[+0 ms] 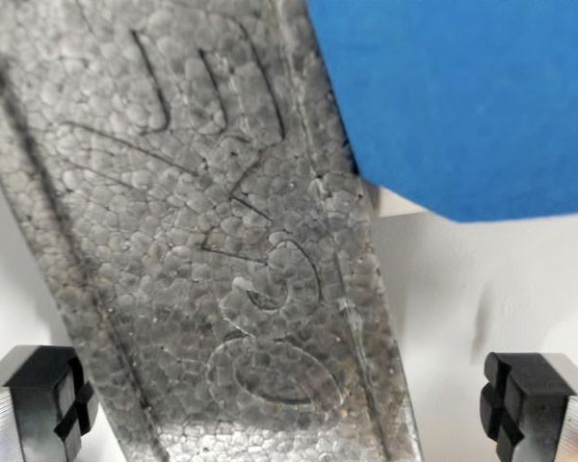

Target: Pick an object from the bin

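Two fingers [39, 404] are straddling the grey foam piece [212, 241], jaws spread; you're risking them crushing or slipping off its crumbly edges.

You are working under bright, even, diffuse light, and no single source direction can be read from the wrist view. The grey foam slab [212, 241] between the fingers [53, 399] shows soft highlights on its pebbled cells, and no harsh glare. A dark band of shade runs along its edge above the finger at the wrist view's left. The white floor [482, 289] above the other finger is close to washed out, with only faint creases showing. The blue sheet [462, 96] is soft and lacks texture; its lower edge looks blurred. Both fingers are reasonably sharp, their black pads holding detail. Overall focus is slightly soft.
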Tool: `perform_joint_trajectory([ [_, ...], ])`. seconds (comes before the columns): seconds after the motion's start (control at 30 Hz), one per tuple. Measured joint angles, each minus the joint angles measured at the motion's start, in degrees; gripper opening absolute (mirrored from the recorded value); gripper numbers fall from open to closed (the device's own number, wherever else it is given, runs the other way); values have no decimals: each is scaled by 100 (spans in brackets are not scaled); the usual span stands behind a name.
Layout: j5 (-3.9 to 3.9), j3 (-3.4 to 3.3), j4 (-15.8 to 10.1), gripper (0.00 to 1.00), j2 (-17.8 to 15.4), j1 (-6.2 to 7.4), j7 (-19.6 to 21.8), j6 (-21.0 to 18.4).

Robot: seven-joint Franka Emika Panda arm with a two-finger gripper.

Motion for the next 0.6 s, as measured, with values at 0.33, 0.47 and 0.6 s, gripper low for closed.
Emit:
perform_joint_trajectory([
  [0.33,0,1,9,0,7,-1,0,4],
  [0.47,0,2,9,0,7,-1,0,4],
  [0.6,0,2,9,0,7,-1,0,4],
])
